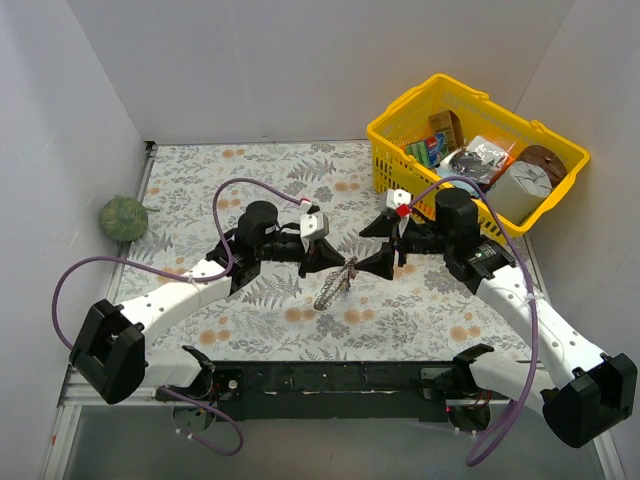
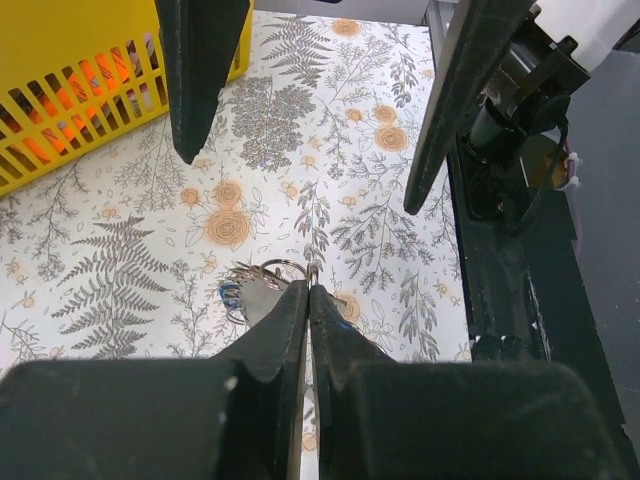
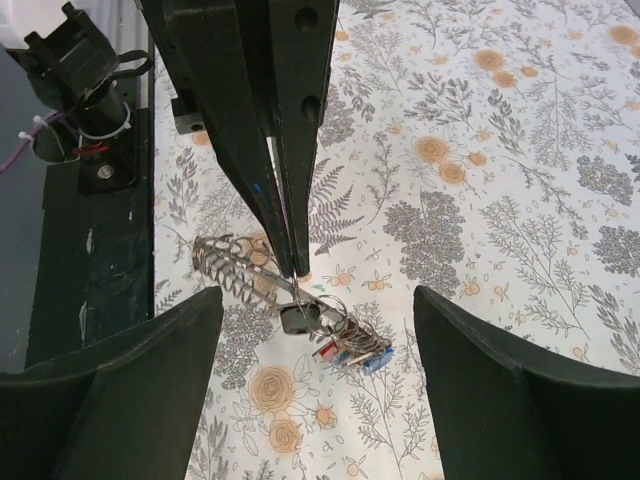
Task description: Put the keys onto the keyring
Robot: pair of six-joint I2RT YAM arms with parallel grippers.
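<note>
The keyring point(image 3: 235, 268) is a thin silvery ridged ring seen edge-on, tilted over the floral mat. My left gripper point(image 3: 291, 268) is shut on its rim from the side. Small keys hang at its lower end: a dark head point(image 3: 298, 320), a red one point(image 3: 335, 352) and a blue one point(image 3: 373, 361). In the top view the keyring point(image 1: 333, 287) hangs below the left gripper point(image 1: 344, 266). In the left wrist view the left gripper point(image 2: 310, 292) pinches the wire, with the keys point(image 2: 240, 295) just beyond. My right gripper point(image 3: 318, 300) is wide open and empty, its fingers on either side of the ring, not touching it; it also shows in the top view point(image 1: 378, 247).
A yellow basket point(image 1: 400, 150) holding several items stands at the back right, close behind the right arm. A green ball point(image 1: 122, 216) lies by the left wall. The black base rail point(image 1: 330, 380) runs along the near edge.
</note>
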